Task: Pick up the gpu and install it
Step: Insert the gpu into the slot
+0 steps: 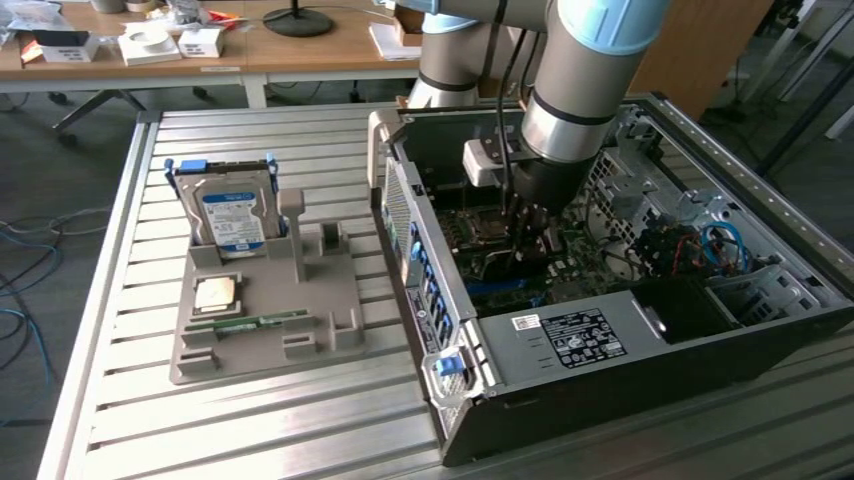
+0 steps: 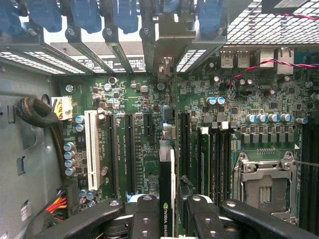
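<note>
Basically the jaws (image 2: 167,211) are clamped on the gpu (image 2: 167,189), held edge-on inside the open computer case (image 1: 561,340), card upright between the two black fingers (image 2: 142,214) with its long edge pointing down at the motherboard (image 2: 199,114). In the wrist view the card sits over the black expansion slots (image 2: 128,149), its metal bracket (image 2: 167,45) up near the rear slot openings with the blue clips (image 2: 84,15). Risks as I judge them: the card edge may be off the slot line, landing on the board or on the small capacitors (image 2: 70,159) beside the white slot (image 2: 90,149), which would bend or scrape parts; the bracket could catch the rear frame rather than slide into its opening; a slight tilt in the grip would seat one end only; pushing while misaligned could make the card slip in the jaws. The sleeved cable bundle (image 2: 37,112) on the case wall is well apart from the card, so low snag risk. Hard to tell: whether the card edge already touches a slot, since the card itself covers that line, and which slot it is over. In the exterior view the arm (image 1: 587,90) blocks the jaws and most of the card. On the surface (image 1: 267,420) outside, the grey fixture tray (image 1: 267,320) holds a hard drive (image 1: 234,215), a processor chip (image 1: 218,293) and a memory stick (image 1: 254,322).
</note>
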Controlling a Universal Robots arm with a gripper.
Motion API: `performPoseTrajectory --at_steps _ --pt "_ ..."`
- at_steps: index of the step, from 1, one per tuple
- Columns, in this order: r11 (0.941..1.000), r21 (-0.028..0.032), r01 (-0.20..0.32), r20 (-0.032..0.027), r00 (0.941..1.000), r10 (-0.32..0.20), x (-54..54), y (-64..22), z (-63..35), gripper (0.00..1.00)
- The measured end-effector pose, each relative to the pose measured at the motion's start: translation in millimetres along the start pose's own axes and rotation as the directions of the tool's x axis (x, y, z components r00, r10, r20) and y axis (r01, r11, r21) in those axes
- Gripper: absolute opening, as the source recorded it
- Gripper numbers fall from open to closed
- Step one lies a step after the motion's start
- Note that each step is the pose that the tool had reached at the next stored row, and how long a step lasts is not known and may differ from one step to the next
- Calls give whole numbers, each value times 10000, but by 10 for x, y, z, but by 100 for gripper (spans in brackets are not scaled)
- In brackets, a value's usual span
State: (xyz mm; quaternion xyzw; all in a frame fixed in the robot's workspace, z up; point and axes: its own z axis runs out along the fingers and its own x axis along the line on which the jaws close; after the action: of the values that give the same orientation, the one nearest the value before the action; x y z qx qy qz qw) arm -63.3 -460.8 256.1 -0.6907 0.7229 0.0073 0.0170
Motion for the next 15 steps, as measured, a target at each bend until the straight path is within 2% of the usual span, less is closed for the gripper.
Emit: performPoseTrajectory --at_steps 15 --pt "10000 4 2 -5 10000 -2 15 3 4 26"
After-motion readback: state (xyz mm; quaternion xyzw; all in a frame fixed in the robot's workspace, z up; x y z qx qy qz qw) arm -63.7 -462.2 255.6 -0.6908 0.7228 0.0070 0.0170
